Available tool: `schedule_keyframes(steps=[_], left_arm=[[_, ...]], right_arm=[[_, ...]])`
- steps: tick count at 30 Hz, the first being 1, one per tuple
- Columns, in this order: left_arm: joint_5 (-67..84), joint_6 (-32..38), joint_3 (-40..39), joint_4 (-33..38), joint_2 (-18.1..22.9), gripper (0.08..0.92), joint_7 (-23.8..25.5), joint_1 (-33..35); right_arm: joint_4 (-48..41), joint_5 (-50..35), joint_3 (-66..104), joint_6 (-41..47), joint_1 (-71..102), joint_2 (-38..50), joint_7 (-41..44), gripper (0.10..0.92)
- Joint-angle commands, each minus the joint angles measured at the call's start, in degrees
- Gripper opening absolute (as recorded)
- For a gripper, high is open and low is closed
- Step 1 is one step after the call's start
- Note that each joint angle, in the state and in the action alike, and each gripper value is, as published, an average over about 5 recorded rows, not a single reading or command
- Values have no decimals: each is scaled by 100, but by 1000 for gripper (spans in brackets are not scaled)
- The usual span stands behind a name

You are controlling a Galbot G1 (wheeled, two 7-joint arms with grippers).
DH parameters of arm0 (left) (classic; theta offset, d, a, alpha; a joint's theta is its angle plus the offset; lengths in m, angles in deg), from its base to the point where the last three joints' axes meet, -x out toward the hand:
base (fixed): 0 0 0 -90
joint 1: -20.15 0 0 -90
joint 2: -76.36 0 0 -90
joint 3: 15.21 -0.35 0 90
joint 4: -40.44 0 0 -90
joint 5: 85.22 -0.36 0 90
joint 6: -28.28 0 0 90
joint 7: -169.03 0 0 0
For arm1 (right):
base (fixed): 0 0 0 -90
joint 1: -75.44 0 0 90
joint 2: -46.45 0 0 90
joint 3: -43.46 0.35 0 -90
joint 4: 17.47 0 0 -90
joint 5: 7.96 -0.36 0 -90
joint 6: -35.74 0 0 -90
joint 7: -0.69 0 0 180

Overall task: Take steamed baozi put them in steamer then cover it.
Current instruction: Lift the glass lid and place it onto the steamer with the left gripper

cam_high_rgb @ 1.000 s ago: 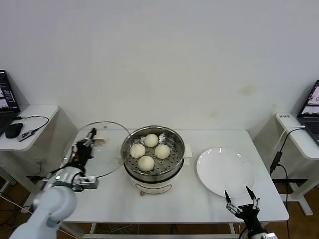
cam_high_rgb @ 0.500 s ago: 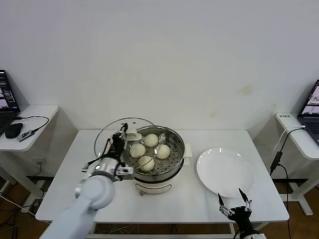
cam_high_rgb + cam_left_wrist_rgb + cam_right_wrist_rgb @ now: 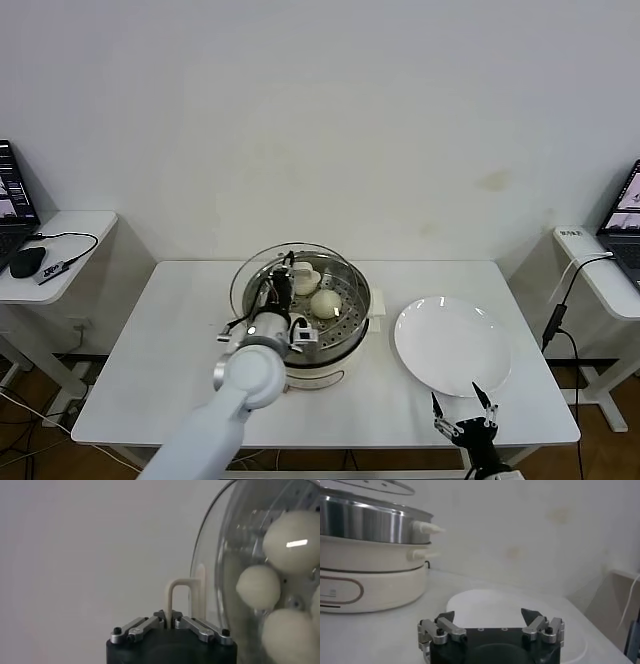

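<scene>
Most of the remaining risk is judged to lie with the steamer (image 3: 309, 322), the biggest thing on the table (image 3: 150, 350): should the lid be lowered off-centre, its metal rim could ride up on the pot's edge and be left tilted. The cover (image 3: 262, 272) is held above the steamer, displaced toward the robot's left, so it is not yet seated. The white plate (image 3: 452, 345) beside the pot is bare and poses no hazard. The left gripper (image 3: 172, 621) is clamped on the cover's cream handle; a slip there would drop the glass. The steamed baozi (image 3: 324, 303) are seen in the tray beneath; a skewed lid could press on them. The right gripper (image 3: 463, 418) is parked near the table's front edge, fingers spread.
</scene>
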Motion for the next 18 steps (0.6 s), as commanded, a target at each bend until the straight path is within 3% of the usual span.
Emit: schedule_keyframes(steps=[1, 18], left_arm=[[-464, -64, -154, -405, 611, 141, 111, -113], [-548, 24, -15, -276, 606, 141, 120, 97]], right_arm=[[-23, 73, -19, -12, -14, -18, -1, 823], [-54, 109, -86, -33, -9, -30, 2, 823]])
